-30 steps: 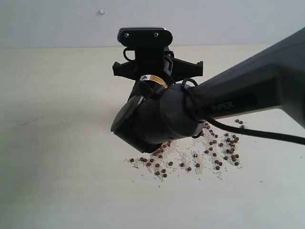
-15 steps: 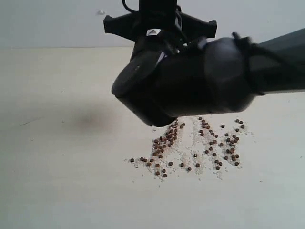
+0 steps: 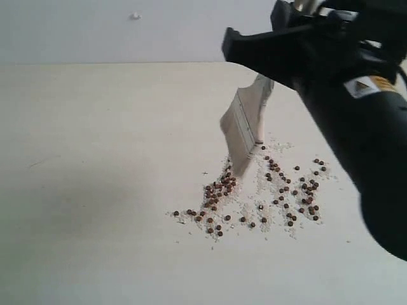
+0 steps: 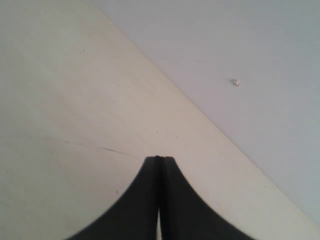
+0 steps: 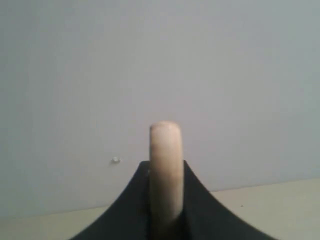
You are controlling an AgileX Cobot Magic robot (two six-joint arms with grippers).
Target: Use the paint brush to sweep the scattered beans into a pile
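right gripper (image 5: 165,172), upper right of the exterior frame, clamps the paint brush (image 3: 245,127) by its cream handle. the brush slants down and left, its bristle tips well above the table (image 3: 95,190), in that frame overlapping the top edge of the beans (image 3: 257,197), which spread below and right of the tips. left gripper (image 4: 159,167), jaws pressed together on nothing, hangs out of that frame, farther off.

The right arm (image 3: 362,133) comes in from the right side of the exterior view, dark and bulky, with its wrist up near the top of that view. The right tool (image 5: 166,167) has both jaws clamped on the handle of the paint brush (image 5: 166,145), which sticks out between them. The left tool (image 4: 159,160) has its jaws pressed flat together, holding nothing.
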